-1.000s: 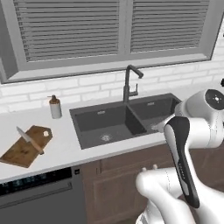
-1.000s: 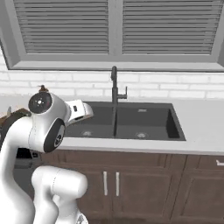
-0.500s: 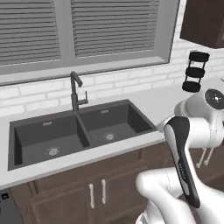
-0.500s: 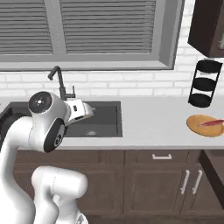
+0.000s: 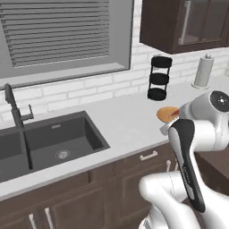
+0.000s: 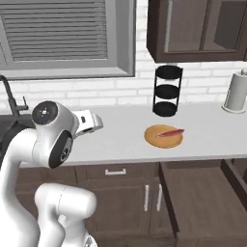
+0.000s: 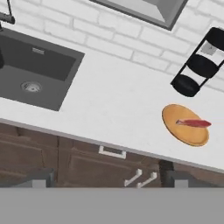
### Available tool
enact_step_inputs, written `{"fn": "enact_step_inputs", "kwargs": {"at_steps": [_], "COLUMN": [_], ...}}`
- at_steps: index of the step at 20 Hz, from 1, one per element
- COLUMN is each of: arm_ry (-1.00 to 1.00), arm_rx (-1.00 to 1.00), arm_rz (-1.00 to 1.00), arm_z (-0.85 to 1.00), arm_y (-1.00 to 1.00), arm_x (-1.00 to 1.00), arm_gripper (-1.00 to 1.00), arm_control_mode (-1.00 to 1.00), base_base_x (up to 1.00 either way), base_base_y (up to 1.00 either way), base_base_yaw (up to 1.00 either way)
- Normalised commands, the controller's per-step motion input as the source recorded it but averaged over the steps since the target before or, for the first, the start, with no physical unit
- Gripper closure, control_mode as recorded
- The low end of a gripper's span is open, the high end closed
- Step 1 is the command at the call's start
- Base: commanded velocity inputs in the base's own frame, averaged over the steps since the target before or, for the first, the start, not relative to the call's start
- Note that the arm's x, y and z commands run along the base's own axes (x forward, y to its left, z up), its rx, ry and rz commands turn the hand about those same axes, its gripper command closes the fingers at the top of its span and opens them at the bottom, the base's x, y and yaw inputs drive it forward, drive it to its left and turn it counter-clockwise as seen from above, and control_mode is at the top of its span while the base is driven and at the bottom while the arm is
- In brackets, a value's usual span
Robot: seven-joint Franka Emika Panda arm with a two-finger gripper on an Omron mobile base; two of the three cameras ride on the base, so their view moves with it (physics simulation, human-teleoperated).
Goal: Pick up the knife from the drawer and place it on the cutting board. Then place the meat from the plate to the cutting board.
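A round orange-tan plate [image 6: 164,136] lies on the white counter in front of a black rack, with the red-pink strip of meat [image 6: 170,131] across it. The hand view has the same plate [image 7: 185,125] and meat [image 7: 194,123] at its right. My gripper [image 7: 109,180] hangs over the counter's front edge, well left of the plate, open, with nothing between its widely spread fingertips [image 7: 40,178]. The dark brown drawer [image 6: 202,190] stands pulled out below the counter at the right. The knife and the cutting board are out of view.
A black three-tier rack [image 6: 167,91] stands by the brick wall behind the plate, and a paper towel roll [image 6: 236,94] further right. The dark sink [image 5: 49,143] with its faucet lies at the left. Dark wall cabinets [image 6: 198,29] hang above the counter.
The base has driven to the right, so the whole scene has slid left: the sink is now at the left edge, and the plate, rack and open drawer are nearer the middle. The gripper stays open.
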Motion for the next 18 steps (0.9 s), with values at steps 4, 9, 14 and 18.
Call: {"fn": "enact_step_inputs", "kwargs": {"at_steps": [4, 9, 14, 18], "arm_ry": [0.0, 0.0, 0.0, 0.0], "arm_rx": [0.0, 0.0, 0.0, 0.0], "arm_rz": [0.0, 0.0, 0.0, 0.0], "arm_z": [0.0, 0.0, 0.0, 0.0], "arm_y": [0.0, 0.0, 0.0, 0.0], "arm_x": [0.0, 0.0, 0.0, 0.0], "arm_gripper": [-1.0, -1.0, -1.0, -1.0], "arm_control_mode": [1.0, 1.0, 1.0, 1.0], "base_base_x": [0.59, 0.69, 0.43, 0.33], "base_base_y": [-0.44, -0.13, -0.11, -0.56], "base_base_yaw": [-0.16, -0.14, -0.11, -0.14]}}
